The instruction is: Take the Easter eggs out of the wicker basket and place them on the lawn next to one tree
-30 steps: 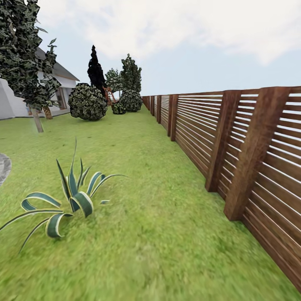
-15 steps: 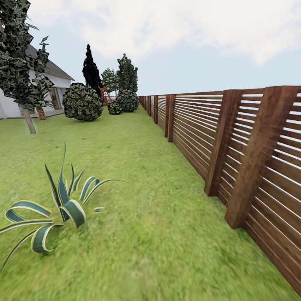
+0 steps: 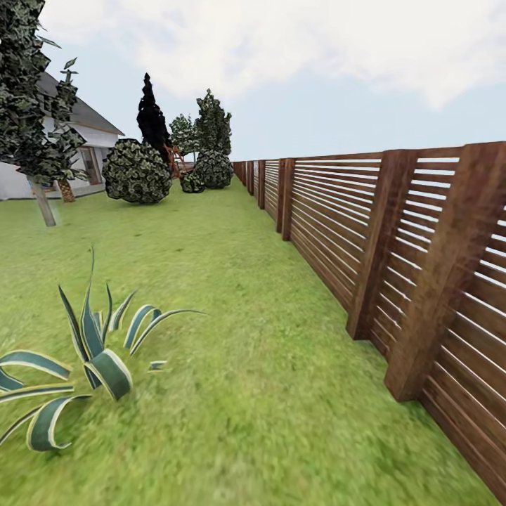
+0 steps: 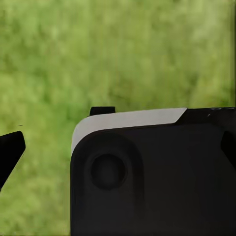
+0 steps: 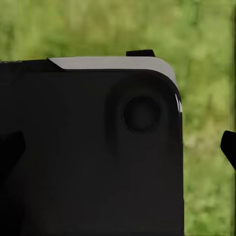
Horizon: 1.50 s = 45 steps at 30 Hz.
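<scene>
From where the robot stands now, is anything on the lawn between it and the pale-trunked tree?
The striped plant stands in the way. Beyond it, open lawn runs up to the tree at far left. The striped plant sits near, on that line; the fence runs along the right.

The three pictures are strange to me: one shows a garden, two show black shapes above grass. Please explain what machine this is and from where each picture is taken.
A wheeled robot with two arms, rendered in a simulator. The big picture comes from its head camera: a lawn, a wooden fence on the right, a striped spiky plant, a pale-trunked tree, round bushes and a house far off. The two others come from cameras on each wrist: dark bodywork over blurred grass. Whether either tool is open or shut cannot be told, and nothing is seen held.
</scene>
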{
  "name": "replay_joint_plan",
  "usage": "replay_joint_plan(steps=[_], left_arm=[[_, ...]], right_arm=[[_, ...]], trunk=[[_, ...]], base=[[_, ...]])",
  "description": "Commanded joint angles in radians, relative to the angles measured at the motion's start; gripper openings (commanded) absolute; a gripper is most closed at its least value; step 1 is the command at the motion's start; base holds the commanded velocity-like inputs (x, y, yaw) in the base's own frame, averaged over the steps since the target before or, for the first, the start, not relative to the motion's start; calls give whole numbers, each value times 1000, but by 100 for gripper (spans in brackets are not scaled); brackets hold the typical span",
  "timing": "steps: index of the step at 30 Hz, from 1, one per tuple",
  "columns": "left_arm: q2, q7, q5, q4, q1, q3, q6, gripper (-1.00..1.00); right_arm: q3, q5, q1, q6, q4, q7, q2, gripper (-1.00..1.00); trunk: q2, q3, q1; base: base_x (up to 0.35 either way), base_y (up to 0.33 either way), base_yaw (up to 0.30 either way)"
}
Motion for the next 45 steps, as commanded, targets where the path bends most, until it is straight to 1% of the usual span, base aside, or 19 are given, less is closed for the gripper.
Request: replay_joint_plan(steps=[1,12,19,29,45], left_arm=[[0,0,-1,1,-1,0,-3,100],[0,0,-1,1,-1,0,-4,100],[1,0,0,1,-1,0,-4,100],[2,0,0,1,-1,0,-4,100],[2,0,0,1,-1,0,-4,100]], right_arm=[[-7,0,0,-3,0,1,1,100],[-7,1,0,-3,0,1,0,100],[-17,-6,0,-3,-1,1,0,100],[-20,-10,0,-3,-2,1,0,100],[-20,-11,0,-3,-2,1,1,100]], trunk=[[0,-1,1],[0,-1,1],[0,-1,1],[0,-1,1],[0,-1,1]], base=[[320,-130,0],[319,-136,0],[319,-134,0],[319,-113,0],[319,-22,0]])
